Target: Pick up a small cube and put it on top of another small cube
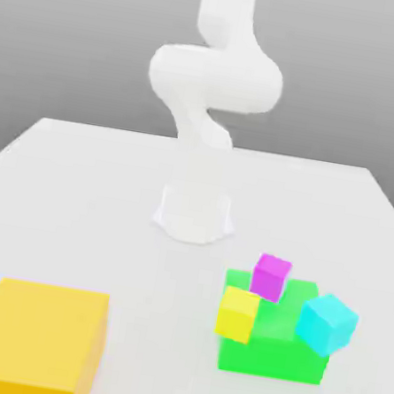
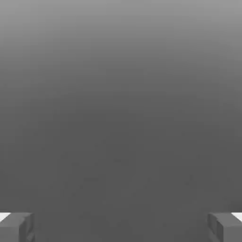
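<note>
Three small cubes cluster on and around a flat green block [image 1: 279, 353] at the exterior view's right. A magenta cube [image 1: 270, 276] sits at the block's far edge. A yellow cube [image 1: 238, 314] leans against its left side, and a tilted cyan cube [image 1: 327, 323] rests at its right side. The white arm [image 1: 215, 78] rises from its base [image 1: 194, 214] behind them, its upper part out of the frame. In the hand view my gripper [image 2: 121, 227] is open, its grey fingertips [image 2: 16, 227] far apart with nothing between them, against a plain grey background.
A large flat yellow block [image 1: 30, 340] lies at the front of the white table [image 1: 82, 209] on the exterior view's left. Bare tabletop stretches between it and the green block, and around the arm's base.
</note>
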